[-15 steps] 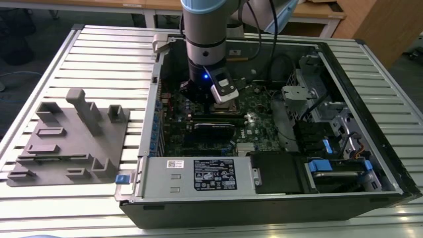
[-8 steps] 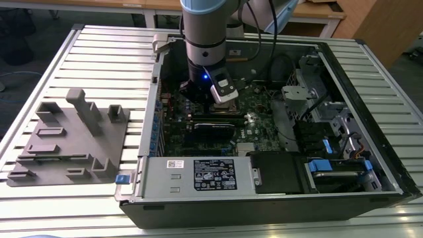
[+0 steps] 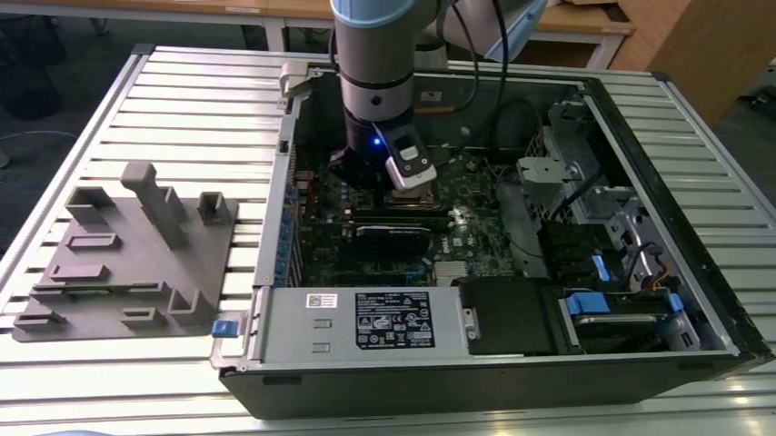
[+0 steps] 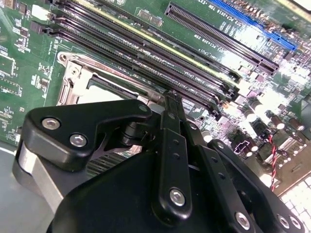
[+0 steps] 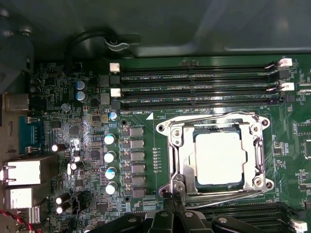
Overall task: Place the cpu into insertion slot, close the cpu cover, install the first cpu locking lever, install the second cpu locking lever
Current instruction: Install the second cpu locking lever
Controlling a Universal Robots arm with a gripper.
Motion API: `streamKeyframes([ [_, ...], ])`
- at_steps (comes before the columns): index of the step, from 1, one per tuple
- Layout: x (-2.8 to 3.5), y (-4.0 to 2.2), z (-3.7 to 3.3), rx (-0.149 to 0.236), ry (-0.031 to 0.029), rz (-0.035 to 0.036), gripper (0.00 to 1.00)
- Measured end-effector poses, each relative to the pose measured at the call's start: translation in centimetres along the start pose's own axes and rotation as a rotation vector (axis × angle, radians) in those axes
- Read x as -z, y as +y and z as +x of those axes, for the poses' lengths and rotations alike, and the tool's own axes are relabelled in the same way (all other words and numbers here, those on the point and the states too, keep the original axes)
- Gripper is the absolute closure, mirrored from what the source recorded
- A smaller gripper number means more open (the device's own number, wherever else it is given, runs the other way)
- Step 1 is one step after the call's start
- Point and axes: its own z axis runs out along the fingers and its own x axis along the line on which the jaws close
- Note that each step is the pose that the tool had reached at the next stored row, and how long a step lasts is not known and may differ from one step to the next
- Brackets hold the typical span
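Note:
The cpu, a bright silver square, lies in the insertion slot on the green motherboard. The cpu cover, a silvery frame, lies flat around the chip. A thin wire locking lever runs along one side of the socket, and another along the opposite side. My gripper is shut, its black tips at the socket corner where that second lever starts. In the second wrist view the gripper tapers to a point beside the slot's metal rim. In the exterior view the gripper reaches down into the open computer case.
Long black memory slots run beside the socket, with more close to the fingers. Capacitors and rear ports stand nearby. A power supply and drive bays fill the case. A grey fixture lies at the exterior view's left.

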Motion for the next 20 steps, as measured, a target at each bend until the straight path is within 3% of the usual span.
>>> streamKeyframes([
  [7,-0.12,-0.02,0.11,-0.002,-0.0015,-0.0089,0.89],
  [11,-0.18,-0.04,0.13,-0.003,-0.0016,-0.0183,0.89],
  [17,-0.46,-0.08,0.26,-0.004,-0.0060,-0.0408,0.89],
  [20,-0.50,-0.16,0.35,-0.004,-0.0074,-0.0454,0.89],
])
